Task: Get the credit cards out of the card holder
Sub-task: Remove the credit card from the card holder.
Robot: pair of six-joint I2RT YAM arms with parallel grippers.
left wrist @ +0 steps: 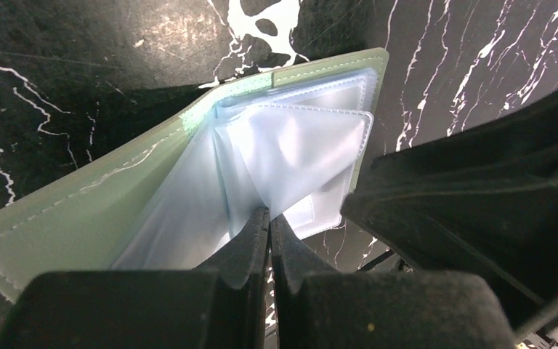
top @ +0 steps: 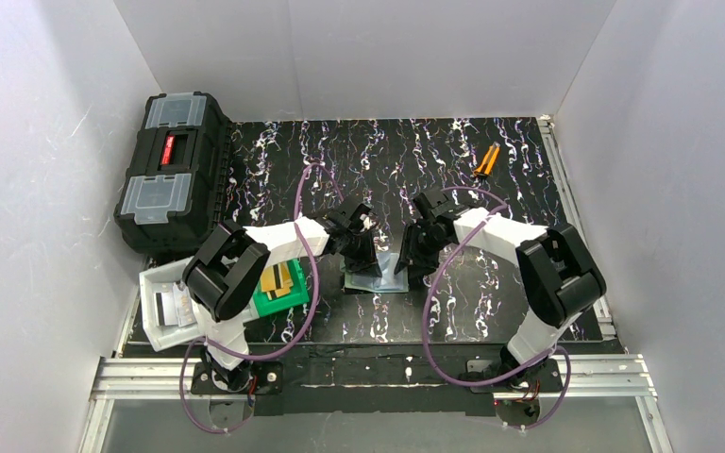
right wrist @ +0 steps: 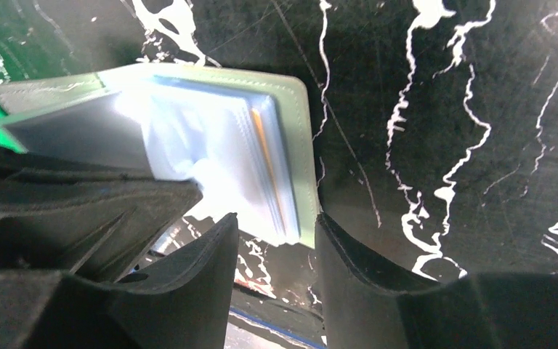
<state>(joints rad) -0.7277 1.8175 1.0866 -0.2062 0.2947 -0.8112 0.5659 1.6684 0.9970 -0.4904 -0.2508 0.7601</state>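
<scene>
The card holder [top: 380, 275] lies open on the black marbled table between my two grippers. In the left wrist view its grey-green cover [left wrist: 80, 218] spreads to the left, with pale blue-grey pocket sleeves [left wrist: 298, 145] fanned up from it. My left gripper [left wrist: 269, 216] is shut on the lower edge of one sleeve. In the right wrist view the holder [right wrist: 294, 131] shows a thin orange credit card edge [right wrist: 261, 153] among the stacked sleeves. My right gripper [right wrist: 276, 227] is open, its fingers on either side of the holder's near corner, not touching it.
A bright green bin [top: 266, 300] with gold cards [top: 283, 279] sits left of the holder. Beside it is a white bin [top: 156, 330] with more cards. A black toolbox [top: 170, 170] stands at the back left. An orange tool [top: 484, 160] lies at the back right.
</scene>
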